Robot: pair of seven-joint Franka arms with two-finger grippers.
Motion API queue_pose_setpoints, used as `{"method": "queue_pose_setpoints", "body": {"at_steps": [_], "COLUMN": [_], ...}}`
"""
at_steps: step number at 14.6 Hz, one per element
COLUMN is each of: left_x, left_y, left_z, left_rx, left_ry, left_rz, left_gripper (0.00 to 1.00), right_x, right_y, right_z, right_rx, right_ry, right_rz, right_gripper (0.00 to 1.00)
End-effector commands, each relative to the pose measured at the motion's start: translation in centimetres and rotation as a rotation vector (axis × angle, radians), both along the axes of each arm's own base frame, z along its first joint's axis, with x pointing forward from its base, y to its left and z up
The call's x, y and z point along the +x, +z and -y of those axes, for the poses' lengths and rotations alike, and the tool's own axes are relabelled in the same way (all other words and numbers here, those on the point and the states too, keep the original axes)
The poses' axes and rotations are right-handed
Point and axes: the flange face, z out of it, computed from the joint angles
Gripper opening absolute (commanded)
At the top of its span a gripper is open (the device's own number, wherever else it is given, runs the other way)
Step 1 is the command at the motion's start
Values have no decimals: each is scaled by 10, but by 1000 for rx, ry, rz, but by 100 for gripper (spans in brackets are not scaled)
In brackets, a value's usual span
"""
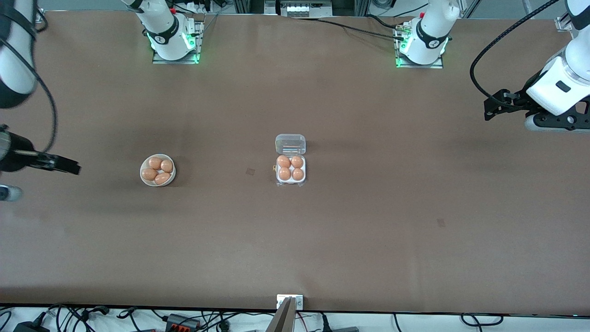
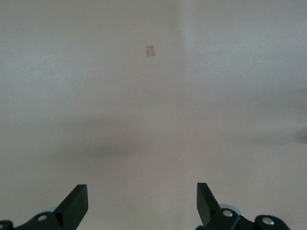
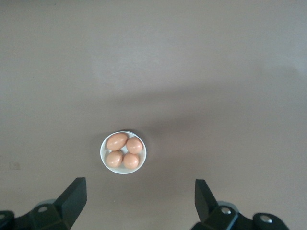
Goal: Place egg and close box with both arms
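The box (image 1: 304,168), a small white tray, sits mid-table with its clear lid (image 1: 290,144) swung open and lying flat on the side toward the robots' bases. An egg (image 1: 284,174) fills each of its cells. My right gripper (image 1: 73,167) hangs open and empty over the table at the right arm's end; in its wrist view its jaws (image 3: 140,187) stand wide apart, short of the bowl. My left gripper (image 1: 488,108) hovers open and empty over bare table at the left arm's end, well away from the box, its jaws (image 2: 142,191) spread.
A round white bowl (image 1: 143,177) with several more eggs (image 3: 117,142) stands between the box and the right gripper. Small tape patches (image 1: 250,171) mark the brown table. A metal bracket (image 1: 290,302) sits at the table's front edge.
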Motion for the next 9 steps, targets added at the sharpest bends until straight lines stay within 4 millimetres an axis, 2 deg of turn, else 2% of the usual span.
{"method": "queue_pose_setpoints", "body": {"at_steps": [1,3,6,9], "left_x": [-3,-3,-3,-3], "left_y": [5,5,5,5], "left_z": [0,0,0,0], "left_rx": [-16,-16,-16,-16], "left_ry": [-10,-9,-10,-10], "left_rz": [-4,-4,-4,-4], "left_gripper": [100,100,100,100], "right_x": [-19,-21,-24,-39], "right_y": [19,18,24,25], "right_z": [6,22,23,24], "right_rx": [-4,-9,-11,-5], "right_ry": [18,50,50,48], "right_rz": [4,-3,-2,-14], "right_gripper": [100,100,100,100]}}
